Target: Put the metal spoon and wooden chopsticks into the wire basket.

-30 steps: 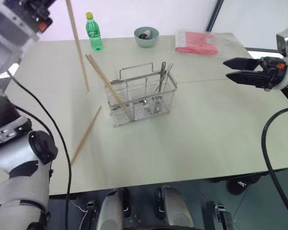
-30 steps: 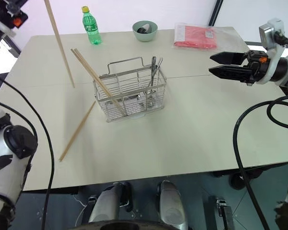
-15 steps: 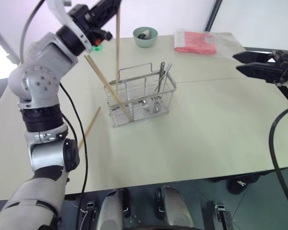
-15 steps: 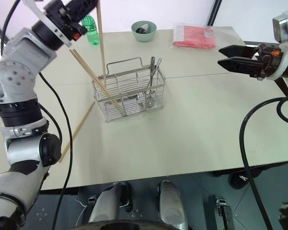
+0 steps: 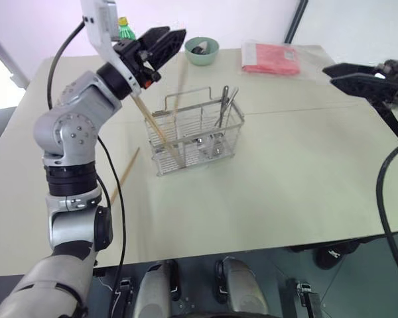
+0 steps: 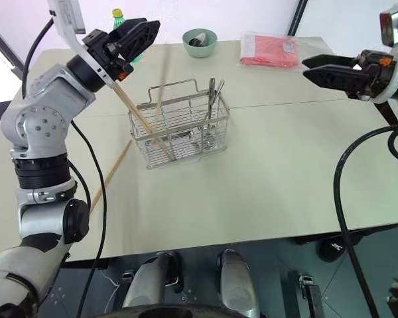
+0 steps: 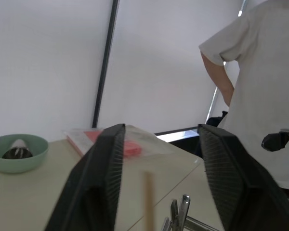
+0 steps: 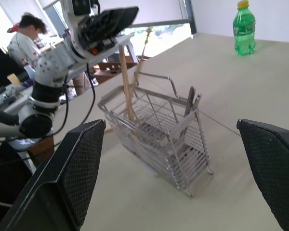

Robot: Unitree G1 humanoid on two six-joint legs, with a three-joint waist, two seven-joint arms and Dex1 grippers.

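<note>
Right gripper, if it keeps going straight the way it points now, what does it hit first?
Probably nothing soon: the right gripper points level across the table, above the wire basket; the left gripper lies roughly on that line, depth unclear.

My left arm [image 5: 69, 142] is a chain of rounded silver-grey housings joined by black ribbed collars; a ring of small screws marks the round joint cap; a black cable [image 5: 113, 192] loops loosely along it; a white bracket [image 5: 99, 23] stands at the wrist, with a small orange mark beside it. My left gripper [image 5: 164, 45] has two black tapered fingers with finely textured pads [image 7: 103, 183]. My right gripper [image 5: 348, 71] is equally black, with an orange spot; a thick black cable [image 5: 385, 199] trails from it.
</note>
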